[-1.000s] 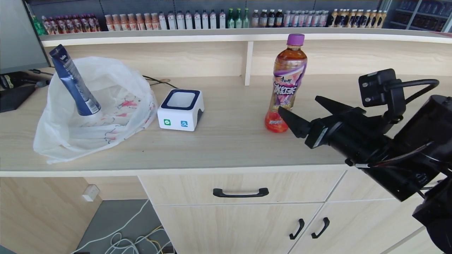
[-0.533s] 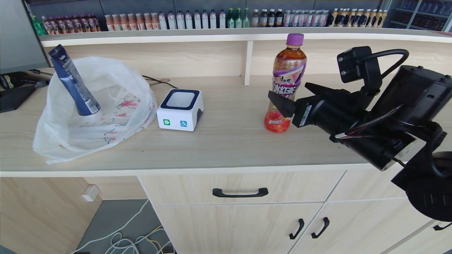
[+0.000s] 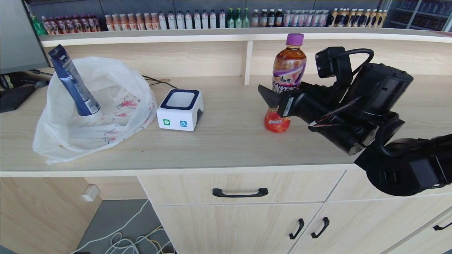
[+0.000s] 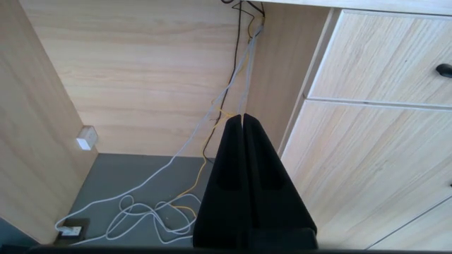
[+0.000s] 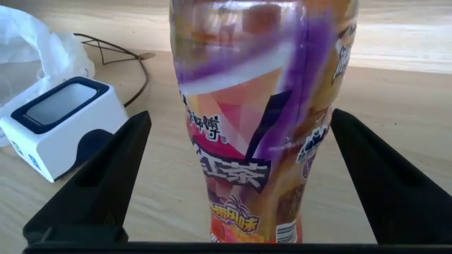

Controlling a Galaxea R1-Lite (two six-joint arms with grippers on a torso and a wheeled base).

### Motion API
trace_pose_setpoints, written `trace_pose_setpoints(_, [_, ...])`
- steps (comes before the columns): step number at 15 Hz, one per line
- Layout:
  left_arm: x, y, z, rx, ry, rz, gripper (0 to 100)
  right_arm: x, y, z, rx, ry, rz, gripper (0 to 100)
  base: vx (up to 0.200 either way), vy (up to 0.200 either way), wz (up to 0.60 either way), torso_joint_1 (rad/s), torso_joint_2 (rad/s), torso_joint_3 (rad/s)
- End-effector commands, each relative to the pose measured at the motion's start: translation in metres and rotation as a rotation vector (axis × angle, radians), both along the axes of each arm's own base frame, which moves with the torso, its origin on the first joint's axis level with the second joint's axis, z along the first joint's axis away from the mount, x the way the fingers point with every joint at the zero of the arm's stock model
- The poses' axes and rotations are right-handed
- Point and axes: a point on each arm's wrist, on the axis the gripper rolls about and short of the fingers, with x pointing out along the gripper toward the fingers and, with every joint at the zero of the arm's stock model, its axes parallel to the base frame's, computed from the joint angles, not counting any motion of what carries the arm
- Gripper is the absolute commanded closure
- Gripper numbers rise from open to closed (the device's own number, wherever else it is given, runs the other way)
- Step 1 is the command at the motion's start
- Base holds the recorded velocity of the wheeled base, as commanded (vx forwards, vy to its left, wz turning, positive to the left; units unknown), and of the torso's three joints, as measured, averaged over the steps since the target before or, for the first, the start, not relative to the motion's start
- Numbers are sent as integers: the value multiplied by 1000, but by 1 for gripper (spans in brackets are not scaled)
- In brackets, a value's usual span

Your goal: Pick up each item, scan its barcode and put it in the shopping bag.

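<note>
wooden counter (image 3: pixel 229 148), checkout run: the white shopping bag (image 3: pixel 116 116) slumps at my left. the tea bottle (image 3: pixel 287 67) stands upright at the right, long axis vertical, directly between the spread fingers of my right gripper (image 5: pixel 236 123), with gaps on both sides. the scanner (image 3: pixel 180 109) sits between bottle and bag, where a blue tube (image 3: pixel 74 83) leans. my left gripper (image 4: pixel 244 120), pressed together, hangs down by the cabinets, so i judge the right arm's squeeze comes next.
</note>
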Motion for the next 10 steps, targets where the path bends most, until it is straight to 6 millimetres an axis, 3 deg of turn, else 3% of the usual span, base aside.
trace_pose_setpoints(1, [0, 0, 0, 0, 0, 0, 100, 14, 6, -9, -9, 14, -6, 0, 0, 0, 0, 0, 0, 0])
trace_pose_setpoints(5, [0, 0, 0, 0, 0, 0, 100, 21, 6, -18, -21, 32, -15, 0, 0, 0, 0, 0, 0, 0])
trace_pose_setpoints(10, [0, 0, 0, 0, 0, 0, 100, 27, 6, -16, -13, 19, -24, 0, 0, 0, 0, 0, 0, 0])
